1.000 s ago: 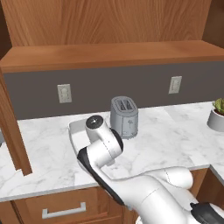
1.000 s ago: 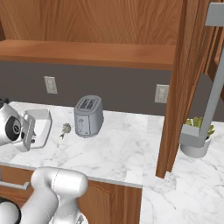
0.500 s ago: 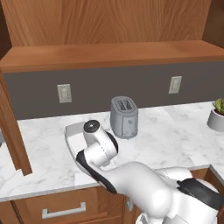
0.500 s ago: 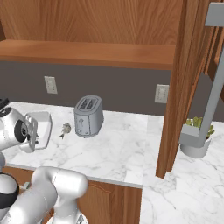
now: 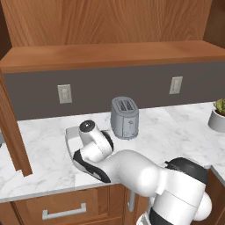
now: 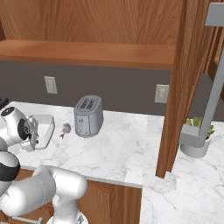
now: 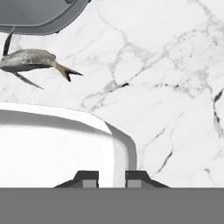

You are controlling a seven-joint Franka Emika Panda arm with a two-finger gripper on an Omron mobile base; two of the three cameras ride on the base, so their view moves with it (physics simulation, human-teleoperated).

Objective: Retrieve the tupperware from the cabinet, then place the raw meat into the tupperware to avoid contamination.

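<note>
My hand [image 7: 111,177] is pinching the tub's [image 6: 43,127] wall; it sits on the surface [image 6: 118,148], out of the cabinet [image 5: 110,26]. The meat [image 7: 33,60], at 11 o'clock, still needs loading.

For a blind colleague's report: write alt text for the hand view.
The gripper, jaws shut on the wall of the tupperware, holds the whitish tub over a white marble counter. The raw meat, a greyish lump with thin ends, lies on the counter beyond it, near the toaster base.
</note>
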